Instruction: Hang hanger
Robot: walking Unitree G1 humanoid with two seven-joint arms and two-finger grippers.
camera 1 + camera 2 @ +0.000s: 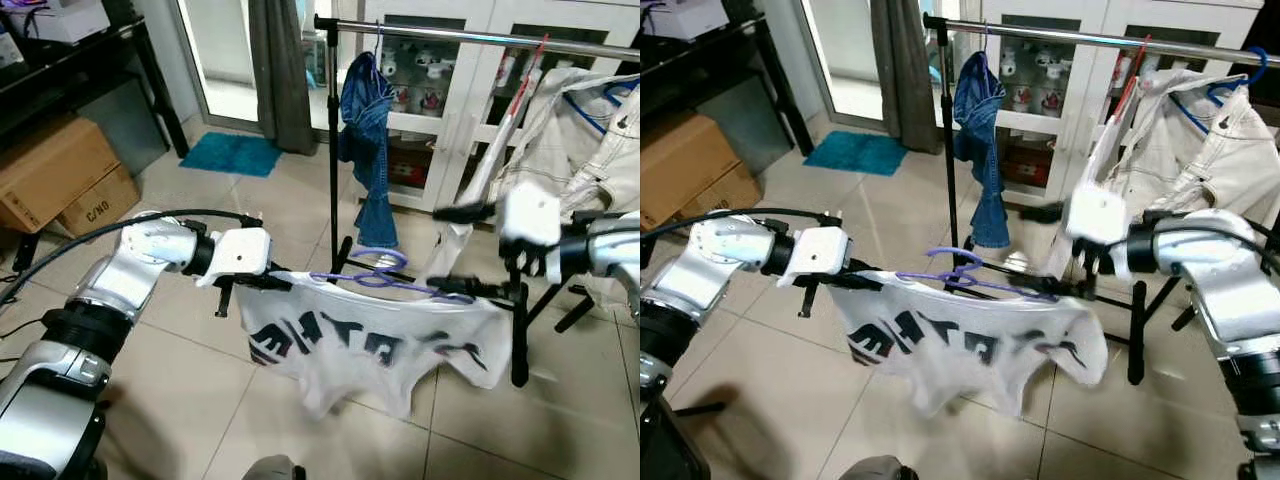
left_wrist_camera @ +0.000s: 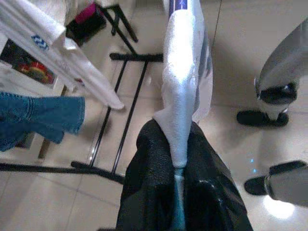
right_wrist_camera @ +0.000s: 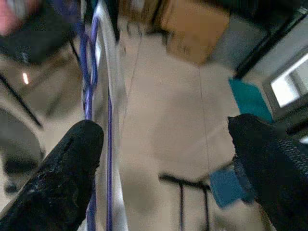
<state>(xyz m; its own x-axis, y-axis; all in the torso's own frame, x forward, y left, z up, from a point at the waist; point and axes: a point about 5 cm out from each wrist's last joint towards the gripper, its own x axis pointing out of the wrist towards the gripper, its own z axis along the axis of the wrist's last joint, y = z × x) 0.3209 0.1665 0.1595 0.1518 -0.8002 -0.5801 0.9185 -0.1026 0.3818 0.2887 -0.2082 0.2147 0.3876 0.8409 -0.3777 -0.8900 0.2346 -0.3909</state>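
The clothes rack [image 1: 470, 36], a black frame with a silver bar, is seen straight ahead, already carrying a denim garment [image 1: 372, 140] and pale jackets [image 1: 580, 150], and its bar is judged rigid enough to take one more hook. Just in front of the rack, above the tiled floor [image 1: 200, 400], a white T-shirt [image 1: 370, 350] on a purple hanger [image 1: 385, 280] is held stretched between the two arms. The shirt is judged light, limp and free to swing, so little support can be expected from cloth alone; the thin hanger looks stiff but smooth, and a grip on its shoulder or neck is judged surest, with the hook left free for the bar. Dark block lettering is printed across the shirt, seen upright and crumpled, and cannot be read. On a cardboard box [image 1: 60, 180] by the wall, marks like "C/NO" are just made out. The left claw [image 1: 262, 280] is pressed together, pinching the shirt's shoulder edge. The right claw [image 1: 500, 255] is spread wide at the far shoulder, one finger close beside the purple wire, nothing gripped.
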